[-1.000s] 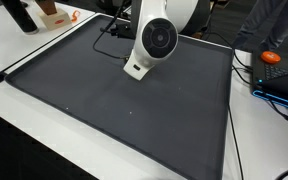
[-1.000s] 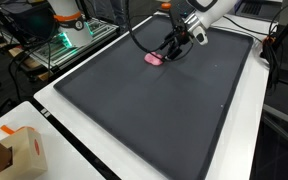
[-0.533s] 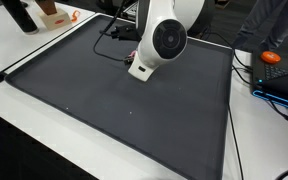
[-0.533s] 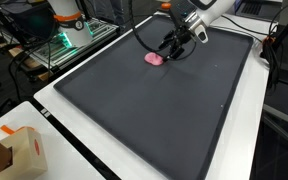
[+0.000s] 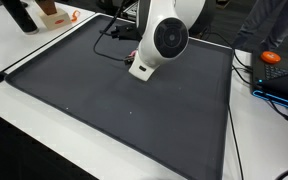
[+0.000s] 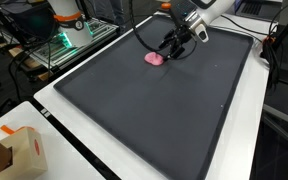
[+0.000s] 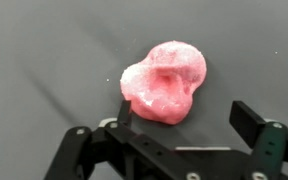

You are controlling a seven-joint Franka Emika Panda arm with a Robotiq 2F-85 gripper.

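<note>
- A soft pink lump (image 7: 164,82) is seen in the wrist view, with a dent in its middle and a bumpy, shiny skin.
- The pink lump is laid on a dark mat (image 7: 44,60). It is seen again in an exterior view (image 6: 155,59), toward the far end of the mat (image 6: 154,110).
- The gripper (image 7: 184,115) is held wide, and nothing is gripped by it.
- Its two black fingers (image 7: 247,118) are spread apart at the bottom of the wrist view, and the near side of the lump is framed between them.
- One finger tip is seen right at the lump's edge; a touch may be made there, but it cannot be told for sure.
- In an exterior view the gripper (image 6: 174,47) is seen just beside the lump, low over the mat and tilted.
- In an exterior view the white arm (image 5: 159,40) is seen from behind, so the gripper and most of the lump are hidden there.
- A black cable (image 6: 136,30) is looped from the arm over the far part of the mat.
- The mat is spread on a white table (image 6: 84,135).
- A cardboard box (image 6: 19,150) is set on a separate table, well apart from the lump.
- An orange thing (image 5: 272,57) is seen off the mat, near a far corner.
</note>
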